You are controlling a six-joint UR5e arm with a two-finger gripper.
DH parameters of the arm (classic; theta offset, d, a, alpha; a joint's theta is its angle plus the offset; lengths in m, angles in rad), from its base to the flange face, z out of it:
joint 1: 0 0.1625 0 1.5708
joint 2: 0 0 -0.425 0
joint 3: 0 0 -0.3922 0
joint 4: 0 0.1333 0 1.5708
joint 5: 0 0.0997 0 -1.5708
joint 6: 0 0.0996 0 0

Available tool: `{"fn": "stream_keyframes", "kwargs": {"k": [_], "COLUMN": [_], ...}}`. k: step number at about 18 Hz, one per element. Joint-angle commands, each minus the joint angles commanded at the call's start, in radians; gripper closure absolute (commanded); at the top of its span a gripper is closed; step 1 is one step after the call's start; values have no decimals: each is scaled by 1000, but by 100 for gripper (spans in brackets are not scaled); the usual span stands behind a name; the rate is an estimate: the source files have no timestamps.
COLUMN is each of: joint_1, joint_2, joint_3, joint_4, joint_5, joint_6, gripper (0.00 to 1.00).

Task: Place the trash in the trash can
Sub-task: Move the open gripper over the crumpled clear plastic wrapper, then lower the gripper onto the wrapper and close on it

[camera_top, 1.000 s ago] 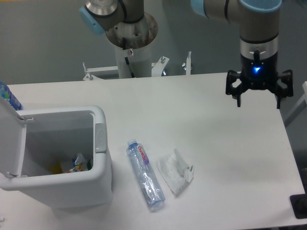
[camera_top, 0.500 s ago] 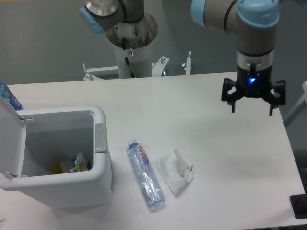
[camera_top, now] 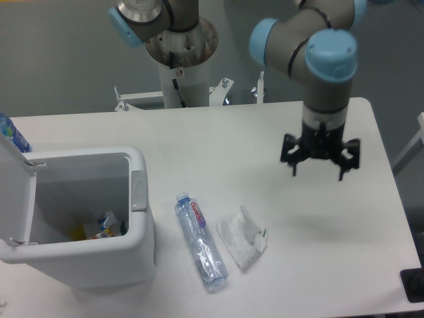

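A clear water bottle [camera_top: 201,242] with a purple-pink label and blue cap lies on the white table, just right of the trash can. A crumpled translucent-white wrapper [camera_top: 242,237] rests beside it on the right. The white trash can [camera_top: 136,199] stands at the front left with its lid flipped open and some litter inside. My gripper [camera_top: 318,169] hangs open above the table, up and to the right of the wrapper, holding nothing.
The arm's base column [camera_top: 180,66] rises behind the table's far edge. A blue-capped object [camera_top: 10,134] peeks out at the left edge behind the bin lid. A dark object [camera_top: 414,285] sits at the front right corner.
The gripper has travelled left and toward the front of the table, coming closer to the wrapper, and it stays open. Bottle, wrapper and bin have not moved.
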Motion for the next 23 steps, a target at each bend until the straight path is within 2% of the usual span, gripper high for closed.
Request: {"fn": "stream_keyframes", "kwargs": {"k": [16, 20, 21, 23], "joint_1": [-95, -109, -109, -109], "joint_2": [-111, -126, -129, -129], "joint_3": [-8, -11, -9, -12], "joint_4": [14, 23, 25, 29], "joint_5": [-18, -15, -14, -12], "joint_6": [-193, -204, -204, -201], "gripper": [0, 0, 5, 40]}}
